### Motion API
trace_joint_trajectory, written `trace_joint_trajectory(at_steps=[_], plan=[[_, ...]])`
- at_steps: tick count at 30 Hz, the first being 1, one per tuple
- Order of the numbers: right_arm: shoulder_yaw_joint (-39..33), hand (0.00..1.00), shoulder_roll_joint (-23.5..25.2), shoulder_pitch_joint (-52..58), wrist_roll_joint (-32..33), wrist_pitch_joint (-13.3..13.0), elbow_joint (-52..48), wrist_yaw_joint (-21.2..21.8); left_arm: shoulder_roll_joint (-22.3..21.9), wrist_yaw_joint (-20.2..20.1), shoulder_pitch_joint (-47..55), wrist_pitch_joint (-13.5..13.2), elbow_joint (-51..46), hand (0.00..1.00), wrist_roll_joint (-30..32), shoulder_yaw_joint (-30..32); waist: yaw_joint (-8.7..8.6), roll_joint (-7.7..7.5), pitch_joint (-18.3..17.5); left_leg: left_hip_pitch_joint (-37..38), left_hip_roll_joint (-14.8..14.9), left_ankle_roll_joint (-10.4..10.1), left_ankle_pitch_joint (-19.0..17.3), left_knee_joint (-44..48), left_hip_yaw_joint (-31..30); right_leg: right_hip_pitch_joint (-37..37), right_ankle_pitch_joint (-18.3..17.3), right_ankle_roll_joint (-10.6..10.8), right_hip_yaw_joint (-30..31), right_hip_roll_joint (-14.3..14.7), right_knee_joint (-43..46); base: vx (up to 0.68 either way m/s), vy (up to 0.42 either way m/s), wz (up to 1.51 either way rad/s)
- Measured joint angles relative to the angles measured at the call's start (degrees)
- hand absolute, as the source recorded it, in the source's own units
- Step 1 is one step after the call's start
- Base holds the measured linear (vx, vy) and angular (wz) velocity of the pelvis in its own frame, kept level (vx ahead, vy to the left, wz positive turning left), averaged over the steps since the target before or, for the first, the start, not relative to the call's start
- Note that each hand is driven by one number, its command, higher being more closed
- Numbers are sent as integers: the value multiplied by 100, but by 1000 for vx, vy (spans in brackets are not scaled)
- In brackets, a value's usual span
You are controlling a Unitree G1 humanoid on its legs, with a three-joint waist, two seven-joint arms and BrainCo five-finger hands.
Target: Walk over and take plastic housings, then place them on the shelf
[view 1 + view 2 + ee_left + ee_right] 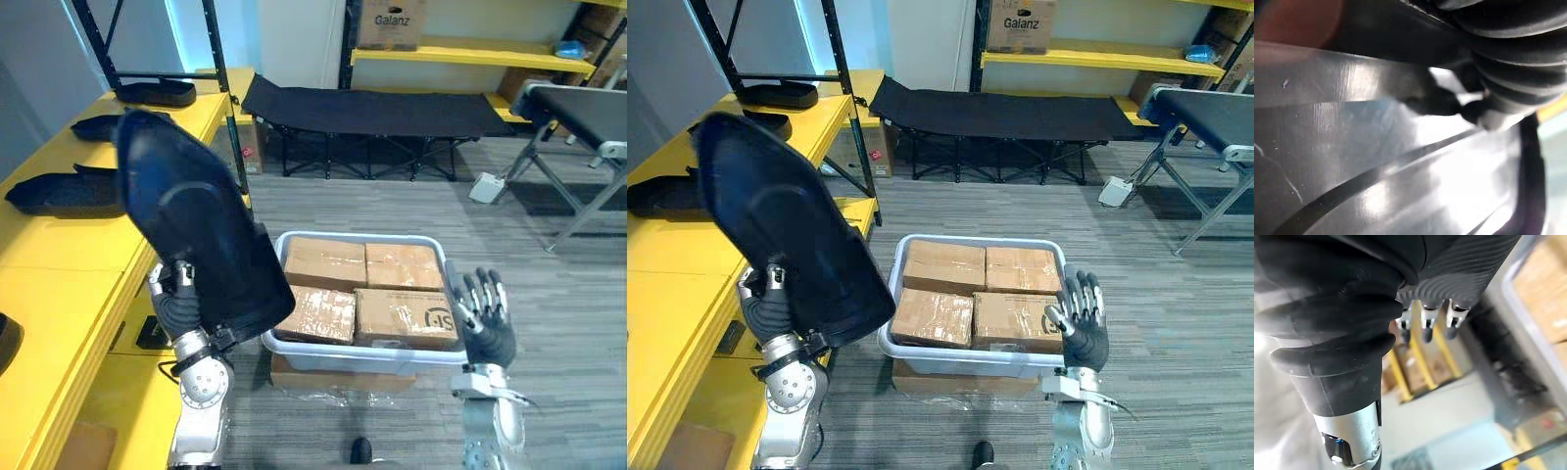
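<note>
Left hand (177,306) and right hand (489,333) of the humanoid: silver fingers (477,291) tipped in black, dark ribbed covers (1337,323) at the wrists, rounded silver-grey forearms (203,387) below.
</note>
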Motion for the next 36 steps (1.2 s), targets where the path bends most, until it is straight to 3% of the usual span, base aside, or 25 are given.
trace_joint_trajectory(at_steps=[5,14,18,22,24,26,27,29,34,36], plan=[[-253,0,77,-343,363,-50,463,-10,-143,-87,351,-33,-748,100,13,333,67,87,-26,-17,-79,28,27,-31,-342,179,-20,36,-349,-88,1,-7,31,36],[381,0,154,-1420,-474,-78,949,-128,-433,-69,1081,-32,-1805,100,-18,1697,831,54,-15,-246,-393,138,187,-42,-1417,616,-156,193,-1429,-326,2,-19,38,64],[810,0,147,-1860,-732,126,1082,-129,-596,-329,1477,-45,-1945,100,-482,2084,1115,-57,-18,-339,-497,155,204,-19,-1727,727,-207,243,-1729,-400,21,12,47,40],[1222,0,143,-2045,-967,329,1084,-290,-651,-783,1594,-87,-1945,100,-845,2074,1133,-187,57,-367,-567,177,232,-12,-1895,800,-216,246,-1833,-430,56,29,47,23],[1304,0,119,-2058,-989,383,1071,-386,-639,-971,1551,-132,-1941,100,-851,1982,1098,-182,114,-437,-593,224,204,-18,-2051,806,-298,280,-1575,-428,134,19,97,38],[1261,0,50,-1951,-1006,392,1043,-521,-517,-1156,1371,-165,-1858,100,-857,1719,921,-207,201,-444,-633,250,228,-31,-2447,817,-609,204,-696,-442,460,75,166,102],[1193,0,35,-1760,-1023,401,864,-579,-349,-1271,1183,-220,-1731,100,-868,1563,812,-285,243,-462,-706,221,278,-31,-2743,810,-965,148,-236,-452,685,102,79,128],[1057,0,30,-1512,-1021,400,614,-548,-148,-1378,968,-272,-1433,100,-881,1449,775,-348,288,-535,-802,96,351,42,-2990,790,-1278,371,-148,-513,972,86,-25,92],[743,0,-192,-1412,-1022,396,614,-182,-190,-1262,1135,-219,-1237,100,-881,1331,759,14,550,-652,-632,-41,318,244,-3082,872,-1311,377,-300,-307,941,-10,-80,12],[654,0,-176,-1281,-1064,397,609,-82,-213,-1293,1210,-190,-1237,100,-885,1327,710,22,559,-697,-626,-49,322,282,-2957,1017,-1330,347,-468,-305,895,-13,-29,42]])
